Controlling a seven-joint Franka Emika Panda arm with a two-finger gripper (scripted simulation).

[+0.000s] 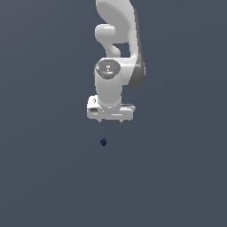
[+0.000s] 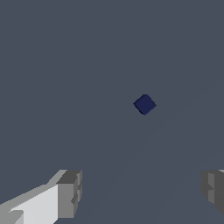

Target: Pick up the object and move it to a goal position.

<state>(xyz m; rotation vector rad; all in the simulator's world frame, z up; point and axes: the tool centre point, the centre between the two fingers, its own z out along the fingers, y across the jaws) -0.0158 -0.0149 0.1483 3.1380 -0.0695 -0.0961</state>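
Note:
The object, a tiny dark navy-blue cube point(image 1: 103, 142), lies on the plain grey surface, in front of and a little toward the exterior view's left of the white arm's hand. In the wrist view the cube point(image 2: 145, 104) sits well beyond the fingertips, apart from them. My gripper point(image 1: 111, 120) hangs above the surface with only its short finger stubs showing under the white hand. The wrist view shows the gripper point(image 2: 142, 192) open, its two grey fingers point(image 2: 70, 192) spread wide with nothing between them.
The grey surface point(image 1: 44, 177) stretches evenly in all directions. The white arm point(image 1: 117, 35) rises behind the hand at the top of the exterior view.

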